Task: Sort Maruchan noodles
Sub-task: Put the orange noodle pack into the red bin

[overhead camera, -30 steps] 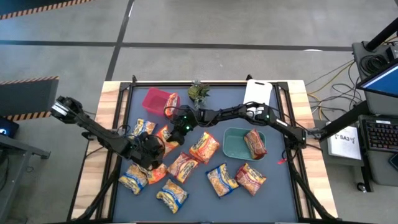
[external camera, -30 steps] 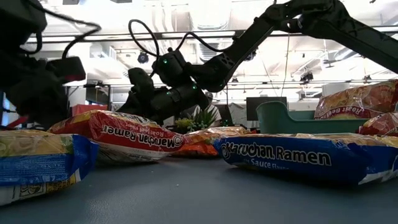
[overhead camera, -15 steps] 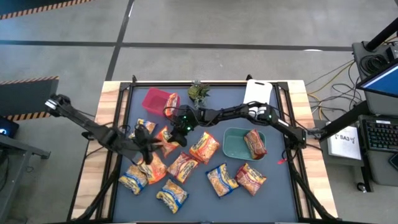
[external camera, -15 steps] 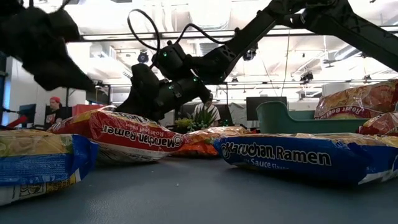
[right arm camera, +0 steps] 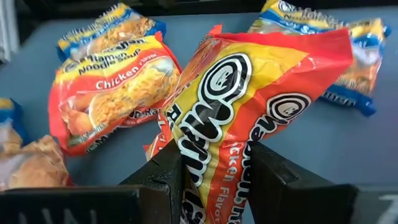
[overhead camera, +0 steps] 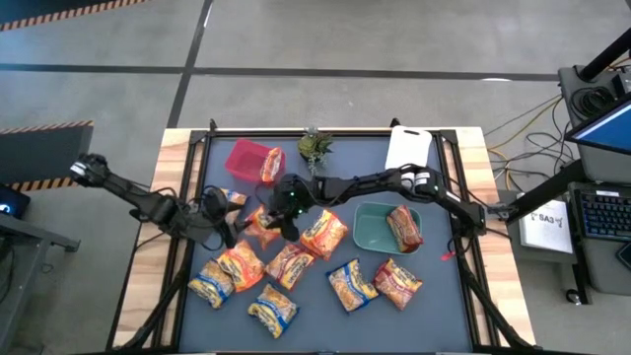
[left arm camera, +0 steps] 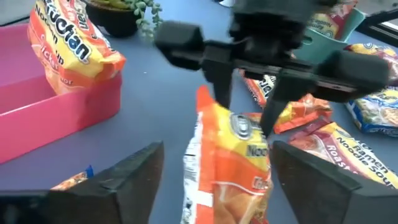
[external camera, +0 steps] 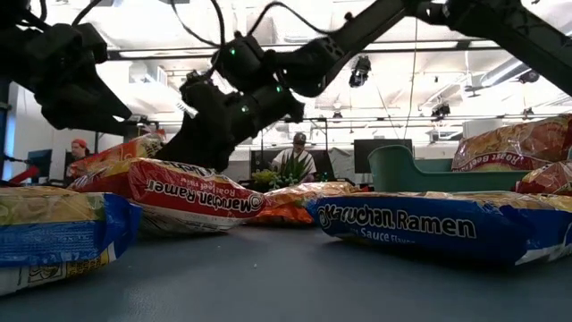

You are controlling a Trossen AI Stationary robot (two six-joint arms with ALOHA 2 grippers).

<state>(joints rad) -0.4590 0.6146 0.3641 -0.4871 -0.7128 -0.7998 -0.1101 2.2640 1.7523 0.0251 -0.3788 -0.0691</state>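
Observation:
Several Maruchan noodle packets lie on the dark mat, among them an orange one (overhead camera: pixel 240 264) and a blue-edged one (overhead camera: pixel 271 308). My right gripper (left arm camera: pixel 245 115) reaches to the mat's middle left and is shut on an orange packet (left arm camera: pixel 233 168), also seen close up as the orange packet (right arm camera: pixel 249 93). My left gripper (left arm camera: pixel 217 149) stands open just left of that packet, its fingers wide on either side and apart from it. In the high view my left gripper (overhead camera: pixel 219 212) faces my right gripper (overhead camera: pixel 276 212). My right gripper pinches the orange packet's upper short end (left arm camera: pixel 244 127) between its two fingers. The fingers (left arm camera: pixel 219 87) come from above, slanting in from the table's right. The packet hangs below them, nearly upright. Its lower end is cut off by the picture's edge.
A pink bin (overhead camera: pixel 245 156) at the far left holds an orange packet (overhead camera: pixel 272 164). A teal bowl (overhead camera: pixel 375 229) at the right holds a red packet (overhead camera: pixel 404 225). A small plant (overhead camera: pixel 315 148) and a white board (overhead camera: pixel 409 148) stand at the far edge. People sit in the room behind.
My left gripper has drawn back from the orange packet toward the table's left edge and upward. My right gripper has risen with that packet and rolled, so the packet now hangs nearly upright above the other packets.

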